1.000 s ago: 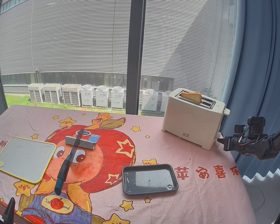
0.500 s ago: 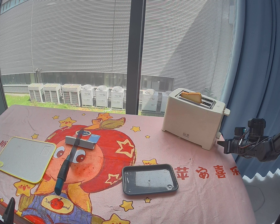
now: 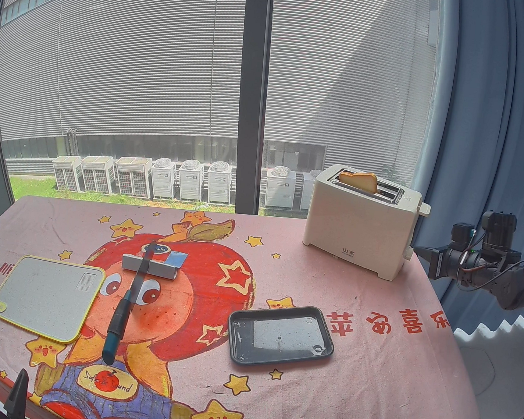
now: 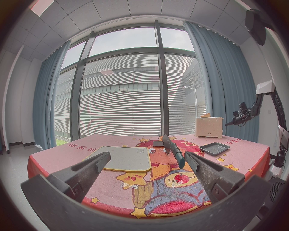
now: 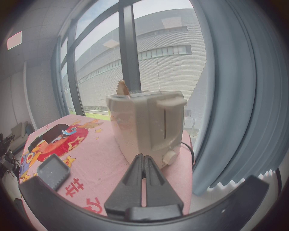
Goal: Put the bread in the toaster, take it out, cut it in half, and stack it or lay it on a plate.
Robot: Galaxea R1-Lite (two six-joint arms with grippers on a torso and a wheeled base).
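step: bread upright in toaster, lever seemingly up | right pincer clenched empty, just beside lever end | left pincer released | next: likely press lever down

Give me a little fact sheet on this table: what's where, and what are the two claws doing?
bread: sticking up from a toaster slot
toaster: far right of the table
knife: blade resting on a grey block
board: near left
plate: dark, middle
right gripper: shut, beside the toaster's lever end
left gripper: open, at the near left edge
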